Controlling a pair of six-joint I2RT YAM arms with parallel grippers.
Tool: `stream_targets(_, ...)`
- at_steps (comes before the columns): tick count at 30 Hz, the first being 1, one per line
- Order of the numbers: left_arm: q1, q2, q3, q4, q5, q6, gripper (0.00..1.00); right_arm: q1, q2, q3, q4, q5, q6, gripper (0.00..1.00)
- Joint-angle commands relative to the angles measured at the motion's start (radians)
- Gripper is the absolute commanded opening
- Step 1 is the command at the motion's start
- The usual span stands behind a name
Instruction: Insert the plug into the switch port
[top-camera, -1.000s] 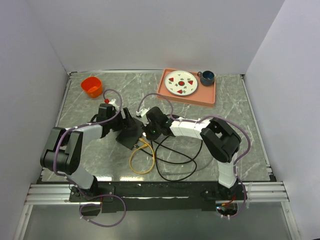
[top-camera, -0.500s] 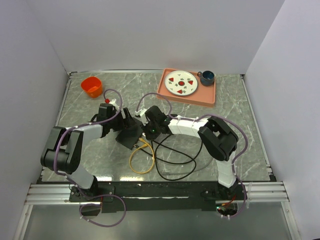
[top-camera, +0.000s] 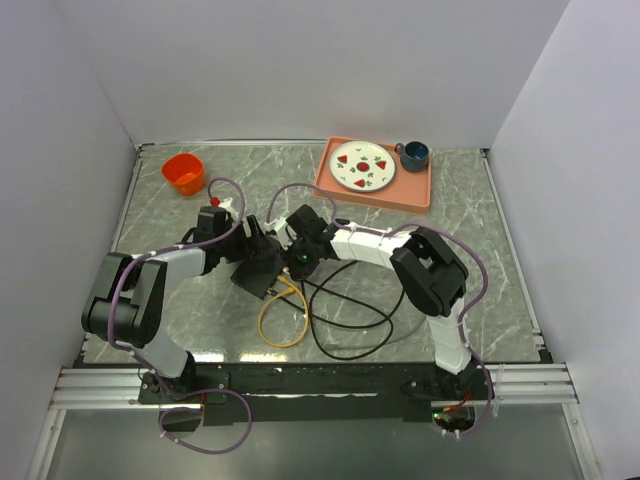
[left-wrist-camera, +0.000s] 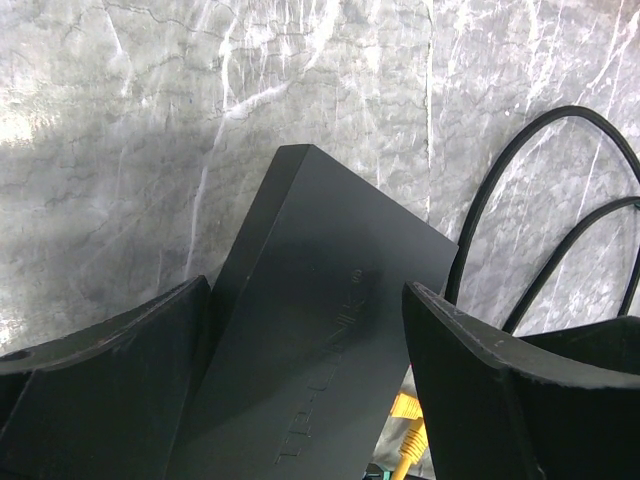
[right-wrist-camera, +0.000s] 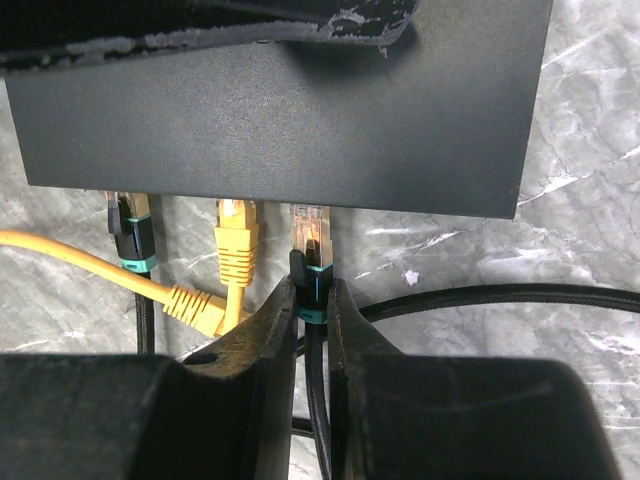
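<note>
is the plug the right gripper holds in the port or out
Cannot tell: the plug tip meets the switch edge, its clear head exposed.

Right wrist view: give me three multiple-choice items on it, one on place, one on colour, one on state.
1. The black plug between the jaws sits: A lying on top of the switch; B at the switch's port edge; C far from the switch.
2. The middle plug is: A yellow; B red; C white.
3. The right gripper is: A wide open; B shut on nothing; C shut on the black plug.
Answers: B, its tip meets the switch's edge; A, its body is yellow; C, both jaws press its boot.
</note>
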Motion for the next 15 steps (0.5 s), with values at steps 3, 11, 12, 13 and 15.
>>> stream_targets(3,0.002,-0.005,0.014,-0.030,0.025,0.030,0.82,0.003,0.056,0.054,-0.044,0.008,0.023,0.00)
stream_targets(11,-0.017,-0.036,0.001,-0.035,0.031,0.047,0.81,-0.011,0.077,0.140,-0.070,0.000,0.094,0.00)
stream_targets(12,-0.020,-0.035,0.000,-0.035,0.034,0.047,0.81,-0.011,0.083,0.147,-0.071,-0.006,0.092,0.00)
stream_targets(13,-0.024,-0.033,0.001,-0.032,0.036,0.047,0.81,-0.011,0.086,0.164,-0.081,-0.011,0.089,0.00)
stream_targets(15,-0.030,-0.026,0.003,-0.028,0.042,0.049,0.81,-0.011,0.096,0.178,-0.088,-0.017,0.087,0.00)
